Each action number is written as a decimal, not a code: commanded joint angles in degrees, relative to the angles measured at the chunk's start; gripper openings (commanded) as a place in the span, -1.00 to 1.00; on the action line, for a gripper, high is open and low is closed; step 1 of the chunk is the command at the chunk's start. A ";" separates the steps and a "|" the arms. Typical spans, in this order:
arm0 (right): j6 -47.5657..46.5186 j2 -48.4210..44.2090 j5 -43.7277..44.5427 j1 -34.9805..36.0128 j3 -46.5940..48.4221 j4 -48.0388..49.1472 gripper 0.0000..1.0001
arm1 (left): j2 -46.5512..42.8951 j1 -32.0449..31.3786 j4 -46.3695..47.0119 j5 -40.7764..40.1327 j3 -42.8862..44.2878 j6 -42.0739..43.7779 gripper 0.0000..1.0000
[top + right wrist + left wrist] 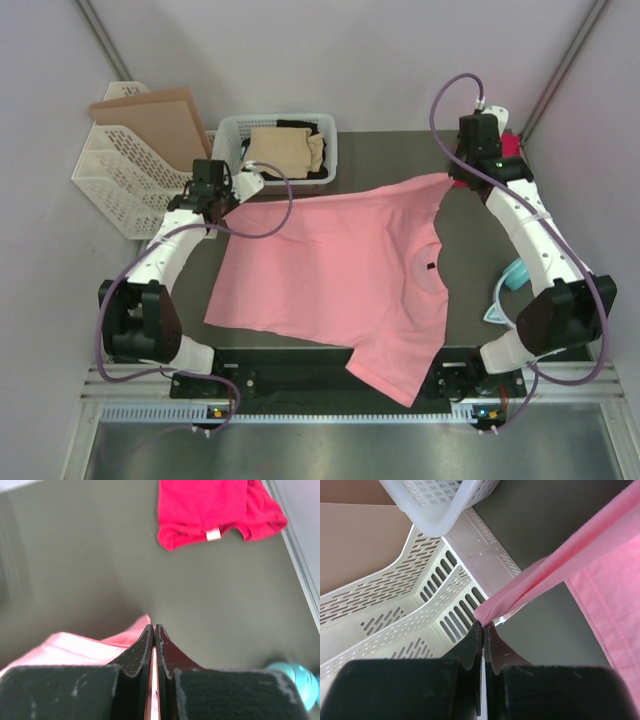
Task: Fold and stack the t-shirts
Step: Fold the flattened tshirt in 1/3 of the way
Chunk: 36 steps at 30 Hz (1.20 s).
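My left gripper [482, 626] is clamped on one far corner of the pink t-shirt [340, 275], my right gripper [153, 627] on the other, holding its far edge taut so it spreads flat across the counter [385, 155] for folding; the red t-shirt [215, 510] lies at the far right corner.

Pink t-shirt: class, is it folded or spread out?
Spread out. The pink t-shirt lies open, collar showing, its far corners pinched by the left pincer and right pincer.

The pink t-shirt [330, 265] is soft matt cloth; the basket [225, 135] smooth white plastic.
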 commanded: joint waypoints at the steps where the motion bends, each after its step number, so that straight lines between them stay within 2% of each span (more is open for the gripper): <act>1: 1.58 -6.44 4.15 1.00 -3.03 -2.40 -1.00 | -2.42 0.16 1.17 -0.78 -0.69 0.90 -1.00; 12: 6.76 -15.85 6.53 7.06 -16.74 -7.24 -1.00 | -9.53 -0.55 -4.63 1.06 -10.09 0.81 -1.00; 18: 12.38 -17.87 6.70 13.55 -26.31 -9.61 -1.00 | -14.46 -0.64 -6.39 2.73 -17.39 -0.07 -1.00; 24: 19.68 -18.23 7.67 19.97 -31.95 -14.09 -1.00 | -17.01 -1.07 -9.73 6.86 -23.01 -2.53 -1.00; 32: 28.73 -19.89 6.01 27.71 -34.94 -20.86 -1.00 | -17.63 -1.34 -10.35 5.72 -28.38 -3.67 -1.00; 36: 31.90 -22.09 -0.05 31.83 -38.27 -22.09 -1.00 | -18.50 -1.34 -11.48 4.85 -29.35 -3.23 -1.00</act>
